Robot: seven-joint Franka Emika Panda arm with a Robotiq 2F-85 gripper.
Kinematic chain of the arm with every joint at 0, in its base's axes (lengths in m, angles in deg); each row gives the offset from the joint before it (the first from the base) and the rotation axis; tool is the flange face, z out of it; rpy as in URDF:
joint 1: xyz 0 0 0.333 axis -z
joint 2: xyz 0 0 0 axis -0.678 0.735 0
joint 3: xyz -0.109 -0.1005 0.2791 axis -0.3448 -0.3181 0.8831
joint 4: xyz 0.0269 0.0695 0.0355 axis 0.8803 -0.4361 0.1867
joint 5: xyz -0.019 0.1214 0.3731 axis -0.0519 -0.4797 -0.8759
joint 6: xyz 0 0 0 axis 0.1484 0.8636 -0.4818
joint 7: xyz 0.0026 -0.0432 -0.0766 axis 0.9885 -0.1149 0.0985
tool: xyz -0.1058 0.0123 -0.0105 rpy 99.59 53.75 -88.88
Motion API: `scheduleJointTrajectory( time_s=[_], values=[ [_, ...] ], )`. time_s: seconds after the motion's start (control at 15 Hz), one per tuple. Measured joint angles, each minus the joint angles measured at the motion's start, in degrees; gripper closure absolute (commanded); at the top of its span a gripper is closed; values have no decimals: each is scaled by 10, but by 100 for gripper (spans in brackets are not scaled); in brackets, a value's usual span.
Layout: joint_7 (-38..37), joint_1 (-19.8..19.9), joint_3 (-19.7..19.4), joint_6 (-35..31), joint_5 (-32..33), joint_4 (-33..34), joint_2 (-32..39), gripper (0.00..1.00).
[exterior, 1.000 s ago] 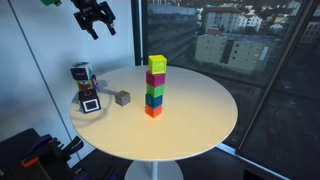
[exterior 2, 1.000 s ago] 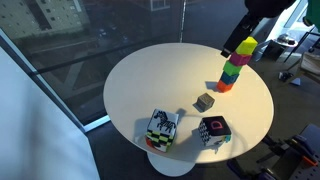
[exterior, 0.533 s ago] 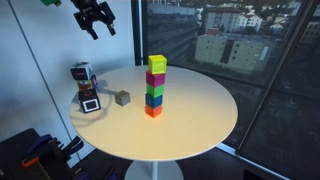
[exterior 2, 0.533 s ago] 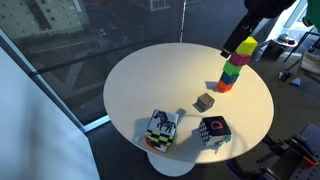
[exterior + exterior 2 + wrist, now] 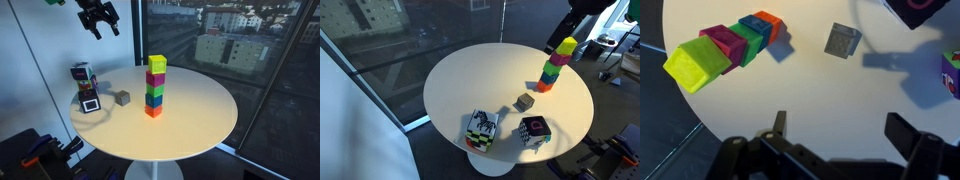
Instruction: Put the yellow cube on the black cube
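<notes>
The yellow cube [image 5: 157, 63] [image 5: 566, 45] [image 5: 694, 66] tops a stack of coloured cubes on the round white table [image 5: 190, 125]. Magenta, green, blue and orange cubes sit under it. The grey cube [image 5: 122, 98] [image 5: 524, 102] [image 5: 842, 41] lies alone on the table, a short way from the stack. High above the table hangs my gripper [image 5: 100, 22] [image 5: 840, 135], open with nothing between its fingers. In an exterior view only part of the arm shows at the top right corner [image 5: 582, 8].
A multicoloured toy cube with a white top [image 5: 85, 86] [image 5: 483, 130] stands near the table's edge, and a dark patterned cube [image 5: 533, 131] sits beside it. Glass walls stand beside the table. Dark equipment stands on the floor [image 5: 35, 155].
The gripper has shifted slightly to the right above the table. The cubes have not moved.
</notes>
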Motion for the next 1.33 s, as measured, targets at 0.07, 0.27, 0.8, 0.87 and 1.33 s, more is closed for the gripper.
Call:
scheduleJointTrajectory(
  time_s=[0.07, 0.27, 0.8, 0.87, 1.33],
  values=[
    [0, 0, -4, 2, -1, 0, 0, 0],
    [0, 0, -14, 22, -14, 5, 2, 0],
    [0, 3, -42, 107, -45, 49, 27, 0],
    [0, 5, -46, 117, -47, 56, 32, 0],
    [-11, 24, -72, 162, -72, 106, 75, 0]
  ],
)
